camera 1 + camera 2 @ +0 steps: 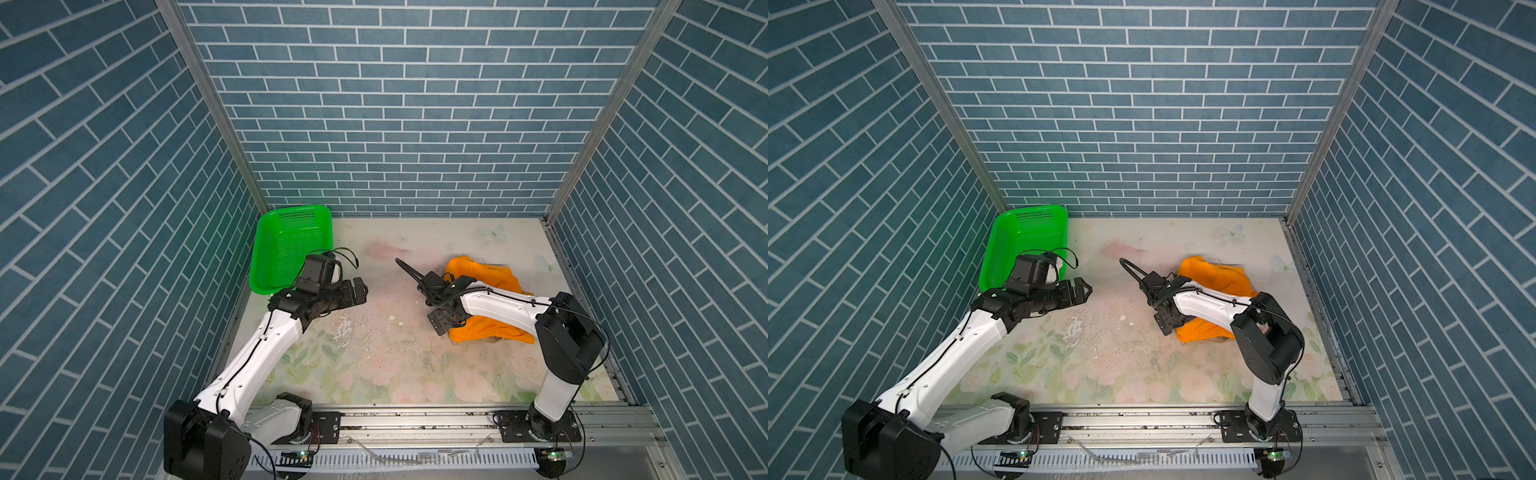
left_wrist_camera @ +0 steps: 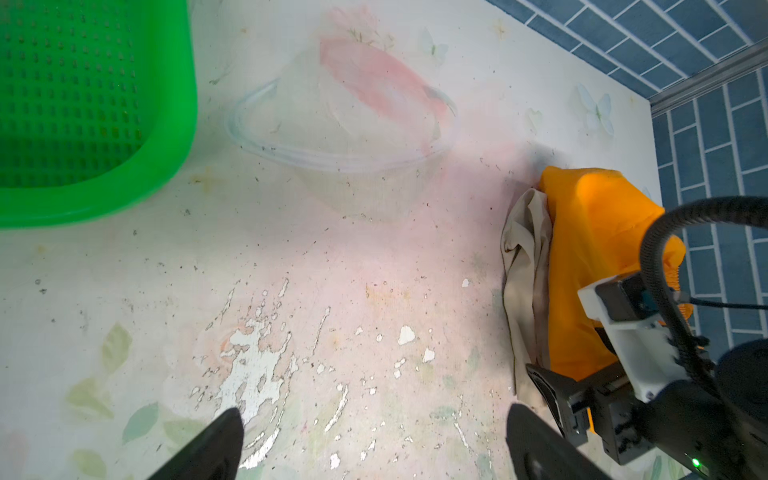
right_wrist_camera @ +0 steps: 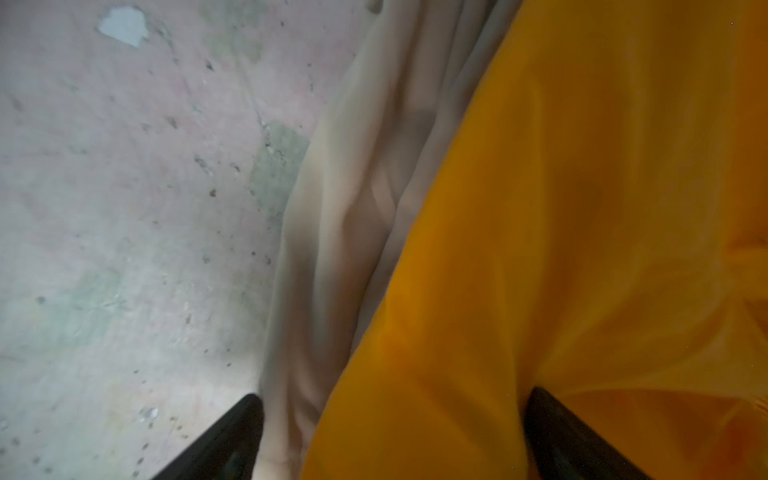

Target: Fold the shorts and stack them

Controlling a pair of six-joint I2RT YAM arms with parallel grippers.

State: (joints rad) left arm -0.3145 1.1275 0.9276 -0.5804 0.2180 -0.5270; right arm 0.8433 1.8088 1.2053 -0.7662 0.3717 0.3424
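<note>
Closest to the camera in both top views is the left arm [image 1: 257, 357], which rises from the near rail and reaches forward over the left half of the counter [image 1: 374, 365]. The counter has a pale floral print. A green basket [image 1: 286, 245] stands in its far left corner, against the left wall.

On the right side of the counter, near the right wall, the orange shorts [image 1: 486, 274] lie in a loose, rumpled heap. The right arm [image 1: 498, 303] crosses over them. The beige shorts [image 2: 525, 266] lie under the orange pair, with a crumpled strip showing along the orange edge that faces the middle of the counter.

The right claw [image 3: 395, 397] is low over that edge with its jaws spread wide. One finger is on the beige side and the other over the orange cloth, and neither pair is pinched. The left claw [image 2: 374, 415] hangs just beside the basket with its jaws wide apart, empty, over bare counter and well apart from both pairs. White peeled patches [image 2: 249, 365] scar the print below it.
</note>
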